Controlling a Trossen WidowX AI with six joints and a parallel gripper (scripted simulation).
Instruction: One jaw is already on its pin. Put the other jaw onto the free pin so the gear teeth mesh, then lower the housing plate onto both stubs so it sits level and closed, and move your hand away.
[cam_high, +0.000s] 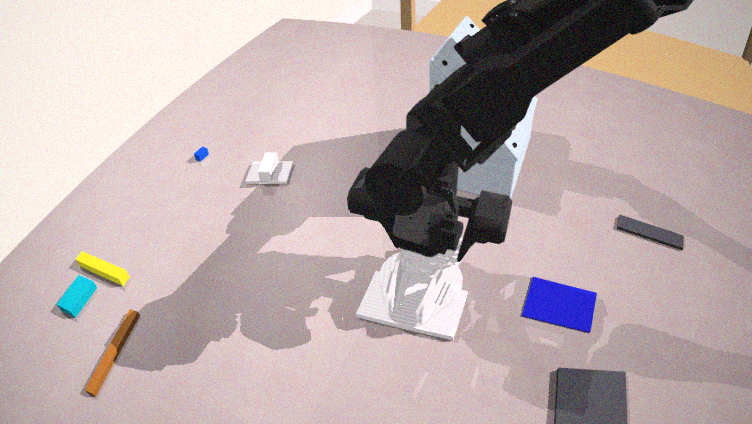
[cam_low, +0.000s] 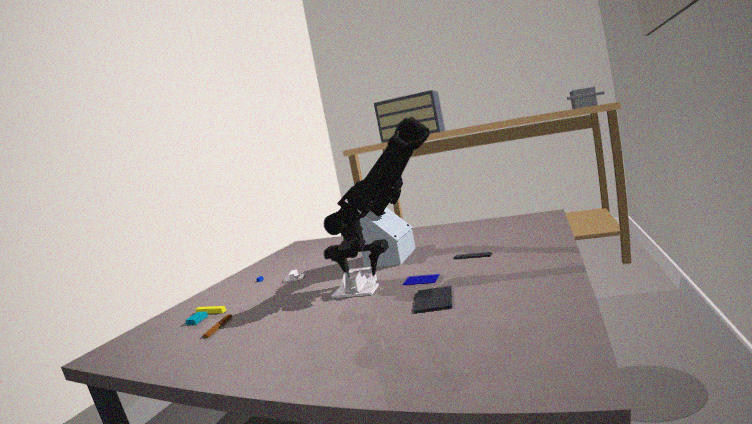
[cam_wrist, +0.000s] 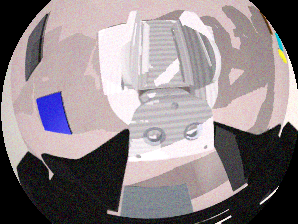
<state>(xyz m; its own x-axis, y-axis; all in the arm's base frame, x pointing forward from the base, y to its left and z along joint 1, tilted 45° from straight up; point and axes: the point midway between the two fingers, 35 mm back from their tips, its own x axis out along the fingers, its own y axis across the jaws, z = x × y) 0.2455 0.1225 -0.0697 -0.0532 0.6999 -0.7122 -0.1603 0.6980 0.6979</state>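
My gripper (cam_high: 432, 258) (cam_low: 360, 273) (cam_wrist: 170, 129) is shut on the white housing plate (cam_low: 360, 269) (cam_wrist: 170, 117), its fingers at the plate's two sides. The plate has two round holes and hangs low over the near part of the white base (cam_high: 370, 309) (cam_low: 344, 294) (cam_wrist: 107, 62) in the wrist view. Two white jaws stand side by side on the base: one jaw (cam_high: 388, 288) at the left in the top view, the other to its right. The gear teeth, pins and stubs are hidden or too blurred to tell. Whether the plate touches the stubs cannot be told.
A blue plate (cam_high: 559, 305) (cam_low: 421, 279) (cam_wrist: 54, 113) and a dark block (cam_high: 590, 395) (cam_low: 432, 299) lie right of the base. A dark bar (cam_high: 650, 232) lies farther back. A small white piece (cam_high: 268, 167), yellow (cam_high: 102, 269), cyan (cam_high: 76, 296) and orange (cam_high: 111, 352) bars lie left. A pale box (cam_low: 397, 239) stands behind.
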